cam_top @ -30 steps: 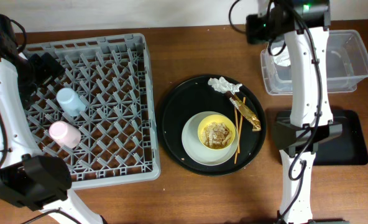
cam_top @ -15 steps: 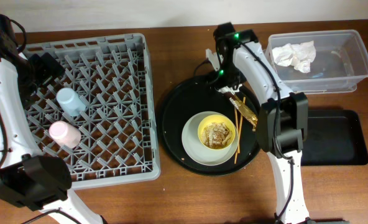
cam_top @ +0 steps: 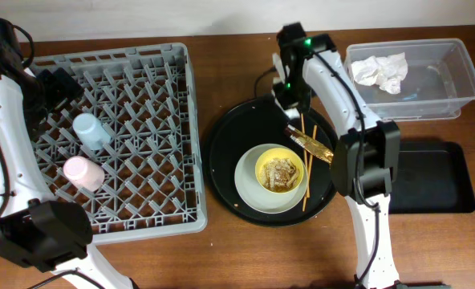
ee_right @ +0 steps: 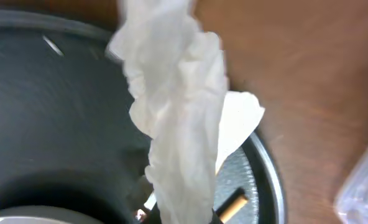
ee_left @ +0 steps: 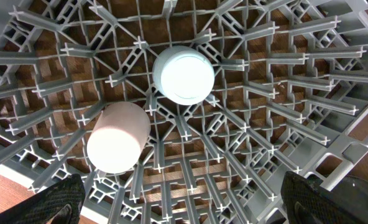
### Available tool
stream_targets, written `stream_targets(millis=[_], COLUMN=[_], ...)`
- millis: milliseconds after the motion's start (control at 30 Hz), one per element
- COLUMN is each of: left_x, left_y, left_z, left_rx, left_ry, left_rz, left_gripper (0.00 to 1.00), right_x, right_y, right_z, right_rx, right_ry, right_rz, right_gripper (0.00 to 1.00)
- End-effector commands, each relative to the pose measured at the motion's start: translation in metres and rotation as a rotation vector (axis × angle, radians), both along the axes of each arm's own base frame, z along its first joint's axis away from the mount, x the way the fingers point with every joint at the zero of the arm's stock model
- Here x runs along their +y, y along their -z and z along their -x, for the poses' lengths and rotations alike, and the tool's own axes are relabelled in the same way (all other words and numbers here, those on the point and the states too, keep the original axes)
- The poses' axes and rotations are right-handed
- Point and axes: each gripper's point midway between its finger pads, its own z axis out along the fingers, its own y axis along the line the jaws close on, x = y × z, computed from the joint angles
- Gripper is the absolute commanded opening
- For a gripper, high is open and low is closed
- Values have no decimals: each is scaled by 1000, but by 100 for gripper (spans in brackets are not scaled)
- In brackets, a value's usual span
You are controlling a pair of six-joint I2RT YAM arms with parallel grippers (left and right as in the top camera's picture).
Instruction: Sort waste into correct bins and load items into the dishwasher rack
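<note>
My right gripper (cam_top: pixel 288 98) hangs over the far rim of the round black tray, shut on a crumpled white napkin (ee_right: pixel 181 112) that dangles from it. The overhead view hides this napkin under the arm. Another napkin (cam_top: pixel 379 71) lies in the clear tub (cam_top: pixel 454 80). On the tray a gold-brown wrapper (cam_top: pixel 311 143) and two chopsticks (cam_top: pixel 307 172) lie beside a yellow bowl (cam_top: pixel 280 171) of food scraps on the pale plate (cam_top: pixel 249 189). My left gripper (ee_left: pixel 184 205) is open above the grey rack (cam_top: pixel 157 120), over the blue cup (ee_left: pixel 183 74) and pink cup (ee_left: pixel 117 138).
The round black tray (cam_top: pixel 221 152) sits between the rack and the bins. The flat black rectangular tray (cam_top: pixel 438 181) lies at the right, near the right arm's base. Bare wooden table surrounds them.
My right arm swung from the clear tub to the round tray, shut on the napkin there and raised it. The wrapper shifted slightly. My left arm has not moved.
</note>
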Motion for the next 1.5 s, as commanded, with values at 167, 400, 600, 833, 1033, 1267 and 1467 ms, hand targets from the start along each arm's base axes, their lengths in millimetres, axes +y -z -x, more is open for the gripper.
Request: stream_targets(millis=[167, 400, 600, 833, 1033, 1267, 1467], left_x=[2, 2, 2, 2, 2, 2, 2], left_y=[-4, -4, -4, -4, -4, -4, -4], left_z=[1, 1, 1, 1, 1, 1, 1], left_rx=[-11, -11, -11, -11, -11, -11, -11], left_ry=[7, 7, 7, 7, 7, 7, 7], left_rz=[-11, -11, -11, -11, -11, -11, -11], left_gripper=[99, 99, 99, 99, 99, 99, 99], right_x=[-83, -186, -230, -198, -95, -47, -13], right_y=[-141, -135, -123, -112, -115, -94, -83], right_z=[-52, -53, -47, -39, -12, 29, 42], right_rx=[-398, -410, -388, -268, -78, 54, 98], right_ry=[534, 811, 891, 767, 314, 158, 188], right_rz=[-57, -33, -8, -146, -451, -190, -140], right_gripper=[4, 4, 50, 98, 99, 99, 99])
